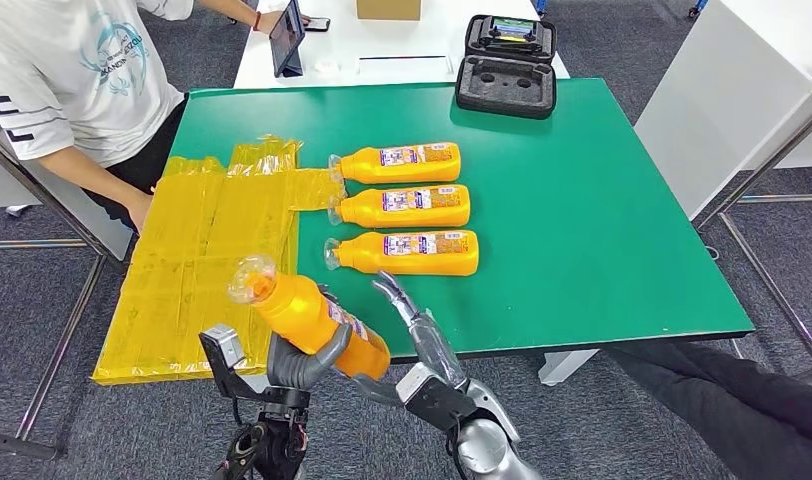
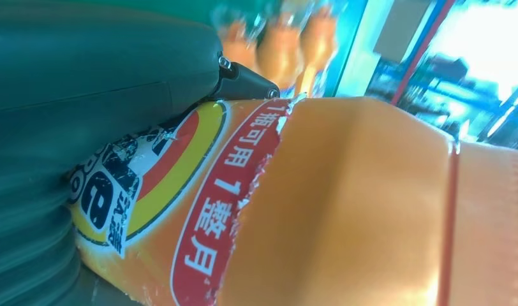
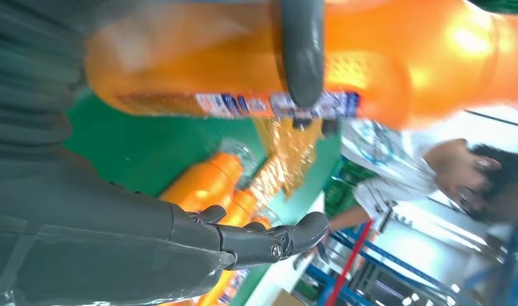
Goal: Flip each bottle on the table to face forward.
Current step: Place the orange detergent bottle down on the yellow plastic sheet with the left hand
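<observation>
My left hand [image 1: 300, 362] grips an orange bottle [image 1: 307, 312] lifted off the table's near edge, its clear cap pointing up and left. Up close, that held bottle [image 2: 346, 204] shows a torn red and yellow label beside my left hand [image 2: 84, 108]. My right hand [image 1: 422, 335] is just right of the bottle with its fingers stretched out and nothing in it. From the right wrist, my right hand [image 3: 180, 236] lies open below the held bottle [image 3: 384, 57]. Three more orange bottles [image 1: 402, 163] [image 1: 407, 206] [image 1: 410, 252] lie on their sides in a row on the green table [image 1: 602, 220], caps to the left.
Yellow plastic sheets [image 1: 202, 260] cover the table's left part. A black foam case [image 1: 507, 66] sits at the far edge. A person in a white shirt [image 1: 72, 90] stands at the left, one hand at the sheets. A white table [image 1: 382, 40] lies beyond.
</observation>
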